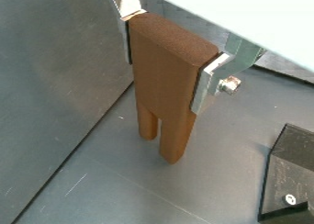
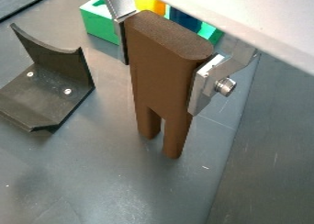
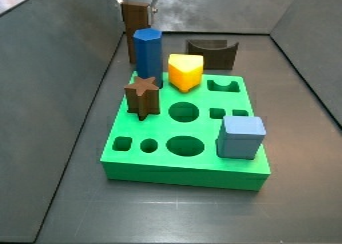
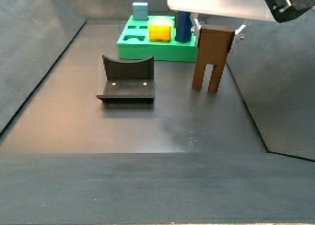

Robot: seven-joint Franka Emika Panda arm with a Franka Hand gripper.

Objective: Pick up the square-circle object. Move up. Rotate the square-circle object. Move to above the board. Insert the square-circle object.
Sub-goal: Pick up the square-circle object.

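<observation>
Gripping: the hand (image 2: 166, 55) is clenched on the top of the square-circle object (image 2: 163, 90), its silver fingers (image 2: 211, 81) pressed to opposite sides in both wrist views.
Object pose: upright, two legs at its lower end; in a side view (image 4: 211, 61) the legs reach the dark floor (image 4: 160, 118), contact not certain.
Object place: beside the fixture (image 4: 124, 78) and in front of the board (image 4: 157, 42), apart from both.
Board: bright green, with open round and shaped holes across its top (image 3: 171, 148).
On the board: blue pillar (image 3: 146, 52), yellow block (image 3: 185, 71), brown star block (image 3: 142, 96), light-blue cube (image 3: 242, 137).
Behind the board: dark notched block (image 3: 211, 54).
</observation>
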